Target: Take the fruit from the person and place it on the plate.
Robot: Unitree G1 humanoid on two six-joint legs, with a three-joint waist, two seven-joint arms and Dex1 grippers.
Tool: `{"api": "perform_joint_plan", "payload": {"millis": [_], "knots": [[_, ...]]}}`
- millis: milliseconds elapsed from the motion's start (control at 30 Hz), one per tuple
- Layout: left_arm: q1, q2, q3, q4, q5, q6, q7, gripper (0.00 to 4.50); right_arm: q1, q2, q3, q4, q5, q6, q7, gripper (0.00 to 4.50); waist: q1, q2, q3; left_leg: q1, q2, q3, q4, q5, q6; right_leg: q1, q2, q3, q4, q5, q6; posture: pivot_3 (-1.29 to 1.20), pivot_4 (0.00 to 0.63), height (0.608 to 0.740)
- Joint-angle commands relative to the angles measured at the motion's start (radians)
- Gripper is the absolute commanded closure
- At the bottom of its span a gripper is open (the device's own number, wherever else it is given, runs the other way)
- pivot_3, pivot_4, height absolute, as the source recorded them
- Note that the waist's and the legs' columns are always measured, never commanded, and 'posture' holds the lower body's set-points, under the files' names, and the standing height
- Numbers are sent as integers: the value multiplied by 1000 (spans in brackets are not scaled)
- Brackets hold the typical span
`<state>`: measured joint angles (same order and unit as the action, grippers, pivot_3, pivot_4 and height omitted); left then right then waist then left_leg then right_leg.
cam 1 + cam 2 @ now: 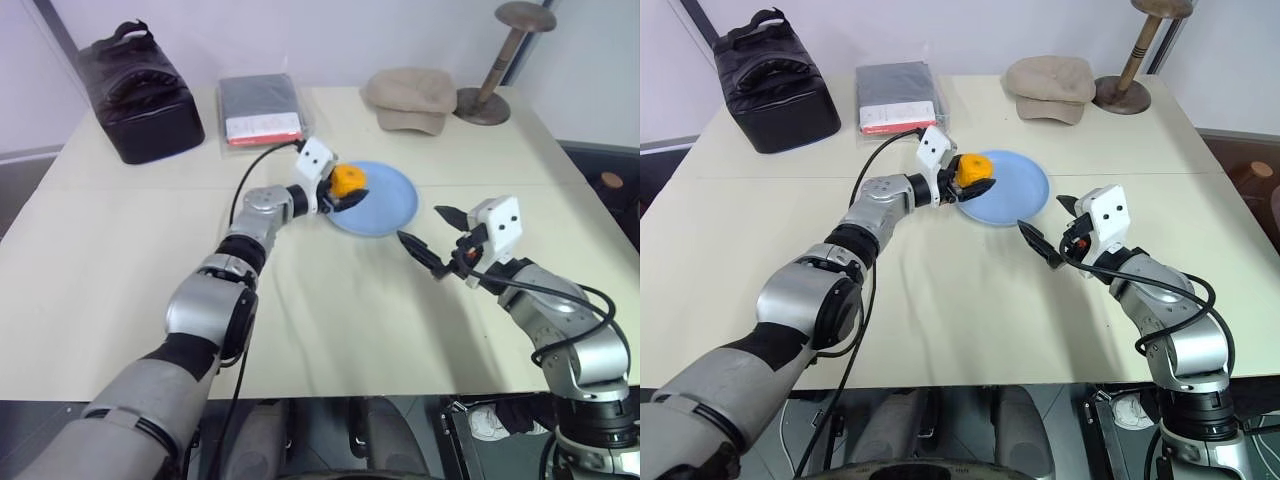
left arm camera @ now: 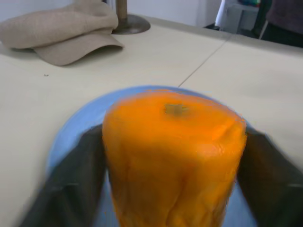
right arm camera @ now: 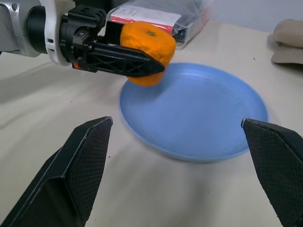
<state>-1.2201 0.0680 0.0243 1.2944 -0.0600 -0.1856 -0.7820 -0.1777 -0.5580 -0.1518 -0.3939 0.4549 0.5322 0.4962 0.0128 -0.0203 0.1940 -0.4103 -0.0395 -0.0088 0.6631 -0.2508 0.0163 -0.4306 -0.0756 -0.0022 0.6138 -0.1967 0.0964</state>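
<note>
So the fruit (image 3: 147,47) is sitting between my left gripper (image 1: 347,190) fingers, held just above the near-left edge of the plate (image 1: 385,205), not resting on it. Fingers hug both its sides. My right gripper (image 1: 437,233) is near the plate's other side, jaws spread wide, holding nothing. Beige cap (image 1: 410,98) lies beyond the plate.

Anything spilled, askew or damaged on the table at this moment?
Nothing stands out. The fruit sits between the left end effector's fingers at the plate's near-left rim. Cap, wooden stand, black bag and packet sit tidily at the back.
</note>
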Motion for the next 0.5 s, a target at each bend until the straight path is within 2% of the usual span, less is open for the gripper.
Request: {"api": "perform_joint_plan", "payload": {"millis": [33, 167, 300, 500], "knots": [[-25, -1, 15, -12, 9, -21, 15, 30, -1, 6, -29, -49, 7, -18, -7, 0, -1, 0, 0, 0, 0, 0, 0, 0, 0, 0, 0, 0, 0, 0, 0, 0, 150, 740], [-29, 15, 20, -15, 15, -35, 33, 30, 1, 7, -28, -48, 8, -20, -8, 0, -1, 0, 0, 0, 0, 0, 0, 0, 0, 0, 0, 0, 0, 0, 0, 0, 150, 740], [-82, 99, 105, -40, -56, -25, 36, 30, -24, 7, -22, -24, 4, -25, -3, 0, -7, 0, 0, 0, 0, 0, 0, 0, 0, 0, 0, 0, 0, 0, 0, 0, 150, 740], [-97, 324, 171, -133, -94, 9, -28, 30, -78, -12, -46, 44, 6, -44, 28, 0, -11, 0, 0, 0, 1, 0, 0, 0, 0, 0, 1, 0, 0, 0, 0, 0, 150, 740]]}}
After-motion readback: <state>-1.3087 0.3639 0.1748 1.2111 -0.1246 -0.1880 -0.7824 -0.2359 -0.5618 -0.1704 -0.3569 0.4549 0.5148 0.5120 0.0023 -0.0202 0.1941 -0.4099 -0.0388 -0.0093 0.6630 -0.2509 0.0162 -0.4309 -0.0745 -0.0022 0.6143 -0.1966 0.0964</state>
